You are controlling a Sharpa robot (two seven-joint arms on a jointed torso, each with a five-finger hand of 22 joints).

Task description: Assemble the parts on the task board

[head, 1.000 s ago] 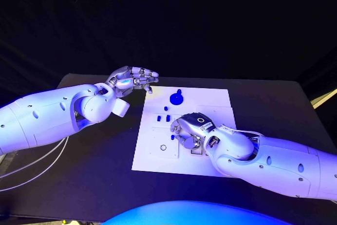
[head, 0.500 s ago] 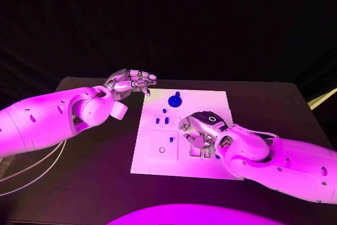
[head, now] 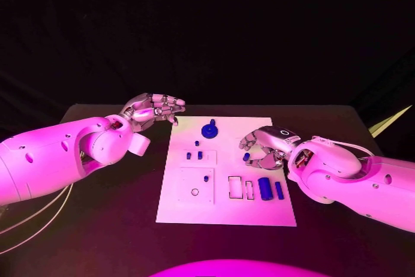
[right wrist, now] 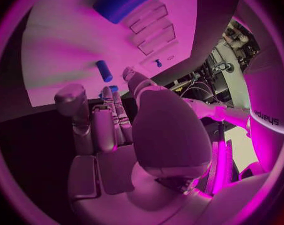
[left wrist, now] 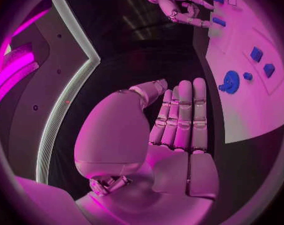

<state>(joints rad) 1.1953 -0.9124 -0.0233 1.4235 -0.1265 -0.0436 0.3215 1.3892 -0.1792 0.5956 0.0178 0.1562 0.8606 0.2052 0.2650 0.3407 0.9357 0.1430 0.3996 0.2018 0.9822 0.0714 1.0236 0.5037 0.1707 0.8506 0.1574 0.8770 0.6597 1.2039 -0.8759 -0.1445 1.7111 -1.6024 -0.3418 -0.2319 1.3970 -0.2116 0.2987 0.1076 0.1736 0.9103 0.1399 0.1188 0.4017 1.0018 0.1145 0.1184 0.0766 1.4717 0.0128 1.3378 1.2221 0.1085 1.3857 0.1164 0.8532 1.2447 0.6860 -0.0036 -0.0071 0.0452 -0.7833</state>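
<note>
From the head camera you see the task board (head: 226,211) mid-table, blue parts (head: 265,188) on it. Your left hand (head: 152,108) hovers off its far left corner, fingers curled on nothing. Your right hand (head: 264,147) pinches a small blue part (head: 246,156) above the board. At the left wrist, fingers (left wrist: 182,115) lie straight together. At the right wrist, the fingers (right wrist: 110,116) curl.

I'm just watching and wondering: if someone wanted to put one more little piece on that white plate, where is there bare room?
The near strip of the board, below the slots and blue bars, looks bare, as does its far left corner beside the left hand. The middle is crowded: small parts, the round blue piece, and the right hand over its right edge.
</note>
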